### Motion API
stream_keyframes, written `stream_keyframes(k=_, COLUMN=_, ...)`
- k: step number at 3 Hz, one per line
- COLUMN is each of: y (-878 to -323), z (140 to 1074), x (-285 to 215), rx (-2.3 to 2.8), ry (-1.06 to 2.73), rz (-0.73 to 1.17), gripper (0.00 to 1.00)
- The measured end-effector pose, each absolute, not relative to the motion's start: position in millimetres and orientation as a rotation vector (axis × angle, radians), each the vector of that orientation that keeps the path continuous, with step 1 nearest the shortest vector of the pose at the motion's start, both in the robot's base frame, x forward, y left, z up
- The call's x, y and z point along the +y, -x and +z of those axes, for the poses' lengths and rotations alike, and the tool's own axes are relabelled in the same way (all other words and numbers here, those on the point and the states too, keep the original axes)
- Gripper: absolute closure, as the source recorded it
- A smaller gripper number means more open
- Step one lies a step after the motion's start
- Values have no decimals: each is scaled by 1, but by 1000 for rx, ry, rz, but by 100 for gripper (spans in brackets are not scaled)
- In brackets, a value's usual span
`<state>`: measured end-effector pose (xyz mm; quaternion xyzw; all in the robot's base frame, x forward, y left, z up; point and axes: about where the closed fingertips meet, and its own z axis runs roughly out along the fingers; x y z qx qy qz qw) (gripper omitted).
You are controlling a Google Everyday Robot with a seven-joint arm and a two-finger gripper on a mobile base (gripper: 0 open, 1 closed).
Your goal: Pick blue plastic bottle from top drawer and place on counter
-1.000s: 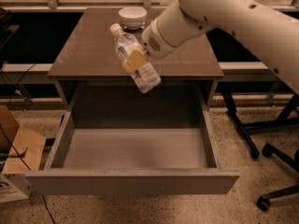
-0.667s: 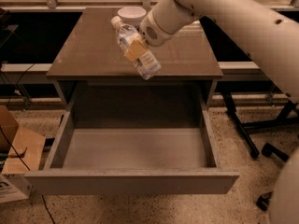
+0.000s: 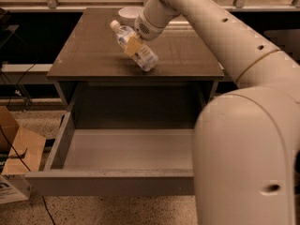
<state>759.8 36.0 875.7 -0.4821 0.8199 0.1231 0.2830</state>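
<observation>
Moved: since a second ago, blue plastic bottle [image 3: 146, 59] went from above the drawer's rear edge to over the counter [image 3: 86, 53].
Gripper: I see the gripper [image 3: 132, 45] clamped around the bottle's middle.
Bottle: tilted, cap at 11 o'clock, base at 5 o'clock near the counter's front edge.
Room: brown surface shows at 9 o'clock.
Top drawer [image 3: 112, 183]: pulled open, grey floor showing.
White bowl [image 3: 128, 14]: rear edge, 12 o'clock.

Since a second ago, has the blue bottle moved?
Yes: held in the gripper, the blue plastic bottle moved back past the counter's front edge, toward the white bowl.
</observation>
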Motion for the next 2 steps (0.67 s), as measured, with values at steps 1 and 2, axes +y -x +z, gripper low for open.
stream_keyframes(k=1, y=-783, z=856, x=48, rx=2232, ry=1310, rz=318, gripper=82)
stream_keyframes(k=2, y=-789, z=855, x=49, rx=2233, ry=1308, rz=316, gripper=59)
